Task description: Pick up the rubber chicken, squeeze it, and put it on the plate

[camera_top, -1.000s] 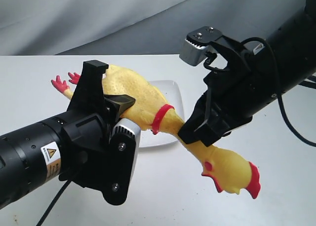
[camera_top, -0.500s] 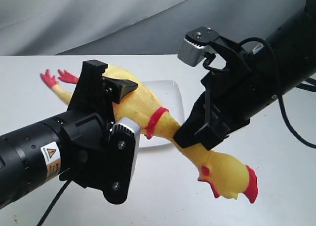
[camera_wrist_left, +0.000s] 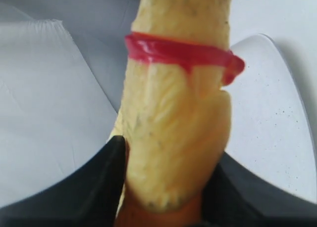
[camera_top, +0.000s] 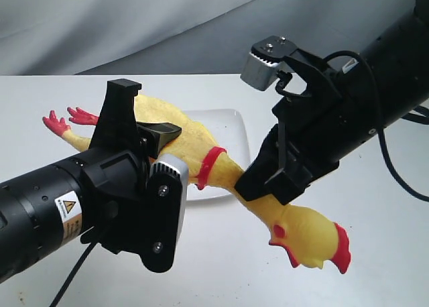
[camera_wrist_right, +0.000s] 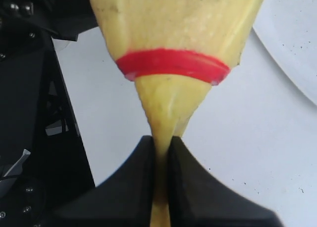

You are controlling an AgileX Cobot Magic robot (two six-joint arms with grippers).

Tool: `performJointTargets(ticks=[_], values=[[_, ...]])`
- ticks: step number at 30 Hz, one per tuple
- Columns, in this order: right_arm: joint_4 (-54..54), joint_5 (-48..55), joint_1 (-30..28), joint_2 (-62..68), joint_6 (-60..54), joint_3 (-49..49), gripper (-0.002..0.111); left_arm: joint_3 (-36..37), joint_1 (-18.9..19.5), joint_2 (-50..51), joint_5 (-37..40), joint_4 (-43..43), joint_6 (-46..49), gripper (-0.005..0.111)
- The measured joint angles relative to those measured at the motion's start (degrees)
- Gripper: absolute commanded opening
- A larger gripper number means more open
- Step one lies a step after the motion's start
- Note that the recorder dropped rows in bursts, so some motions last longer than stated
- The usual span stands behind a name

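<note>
Since a second ago the rubber chicken (camera_top: 191, 141) has slid toward the left of the exterior view: its red feet now lie farther left and lower, and its head has sunk a little on the right. The left tool (camera_top: 149, 114) has stayed in place, and the right tool (camera_top: 265, 185) sits almost where it was.

The left arm reaches in from the lower left, its tool pointing up and away, one finger standing behind the chicken's body and the other on its near side; in the left wrist view both dark fingers (camera_wrist_left: 99, 187) stand around the yellow body, but this tool is not clamped on it. The right arm slants down from the upper right, and its fingers (camera_wrist_right: 143, 182) pinch the thin neck nearly flat, just past the red band.

The chicken hangs between the two tools, its middle in front of the plate (camera_top: 233, 123), its head past the plate's edge over the bare desk (camera_top: 382, 253)
</note>
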Motion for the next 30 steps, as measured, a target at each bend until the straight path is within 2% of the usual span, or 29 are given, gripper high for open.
performJointTargets(ticks=[6, 9, 11, 15, 18, 19, 21, 24, 26, 28, 30], values=[[0.0, -0.1, 0.0, 0.0, 0.0, 0.0, 0.000, 0.0, 0.0, 0.0, 0.0, 0.0, 0.0, 0.002], [0.0, -0.2, 0.0, 0.0, 0.0, 0.0, 0.000, 0.0, 0.0, 0.0, 0.0, 0.0, 0.0, 0.014], [0.0, -0.3, 0.0, 0.0, 0.0, 0.0, 0.000, 0.0, 0.0, 0.0, 0.0, 0.0, 0.0, 0.033], [-0.2, -1.0, 0.0, 0.0, 0.0, 0.0, 0.000, 0.0, 0.0, 0.0, 0.2, 0.0, -0.2, 0.087], [-0.5, -3.0, 0.0, 0.0, 0.1, 0.0, 0.000, 0.0, 0.0, 0.0, 2.3, 0.0, -9.6, 0.084], [-0.5, -3.5, 0.0, 0.0, 0.1, 0.0, 0.000, 0.0, 0.0, 0.0, 3.4, 0.0, -11.1, 0.077], [-0.5, -6.2, 0.0, 0.0, 0.1, 0.0, 0.000, -0.1, -0.3, 0.0, 9.4, 0.0, -13.9, 0.070], [-0.5, -16.5, 0.0, 1.6, 0.1, 0.0, 0.000, -3.1, -2.5, -1.5, 26.2, -0.1, -19.7, 0.070], [-0.7, -23.7, 0.0, 5.1, 0.1, 0.0, 0.000, -5.7, -3.5, -4.8, 32.8, -0.1, -26.0, 0.070], [-0.7, -27.8, 0.0, 10.0, 0.2, -1.2, 0.000, -7.0, -3.6, -8.8, 34.1, -0.1, -32.8, 0.068], [-0.9, -28.8, 0.0, 15.5, 0.2, -4.2, 0.000, -7.0, -3.7, -12.8, 32.2, -0.1, -37.3, 0.063]])
